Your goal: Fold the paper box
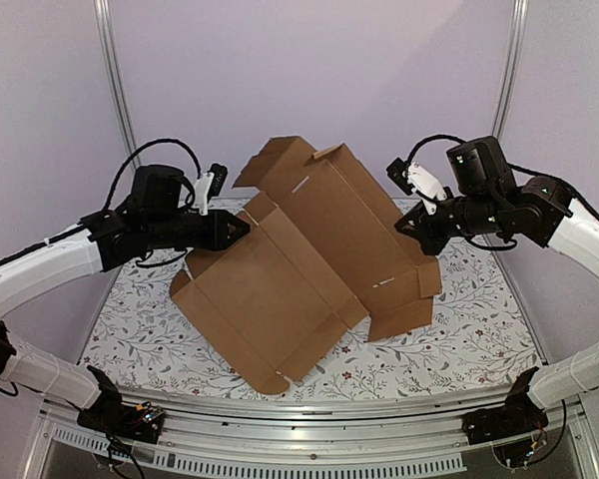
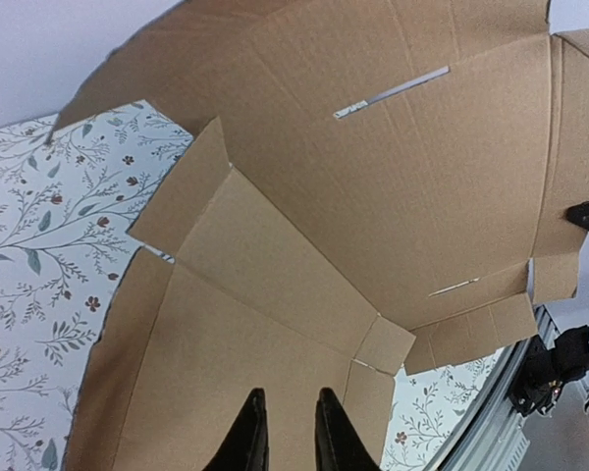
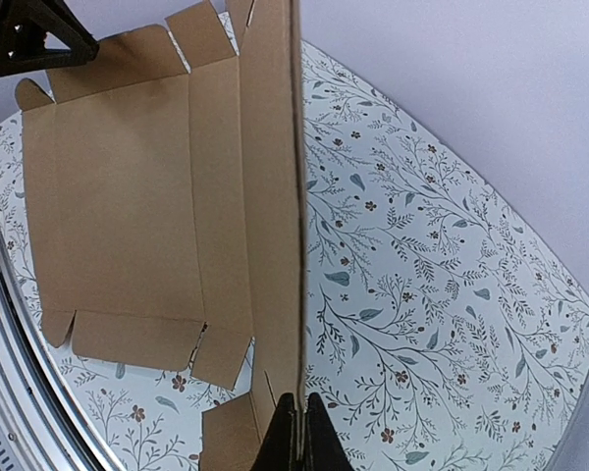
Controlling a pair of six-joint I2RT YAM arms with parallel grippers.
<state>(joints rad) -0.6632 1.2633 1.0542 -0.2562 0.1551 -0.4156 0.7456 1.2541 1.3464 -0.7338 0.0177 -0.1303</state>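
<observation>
Held up over the flowery table (image 1: 469, 329), the paper box (image 1: 270, 289) is a big bent brown card with both halves tipped up. It looks light and stiff, but it may flop or crease if pulled hard, so hold it by an edge near a fold. The right gripper (image 3: 294, 407) is pinching one half's edge. The left gripper (image 2: 290, 402) has its fingers nearly together at the upper edge of the other half, and I cannot tell if it holds anything.
</observation>
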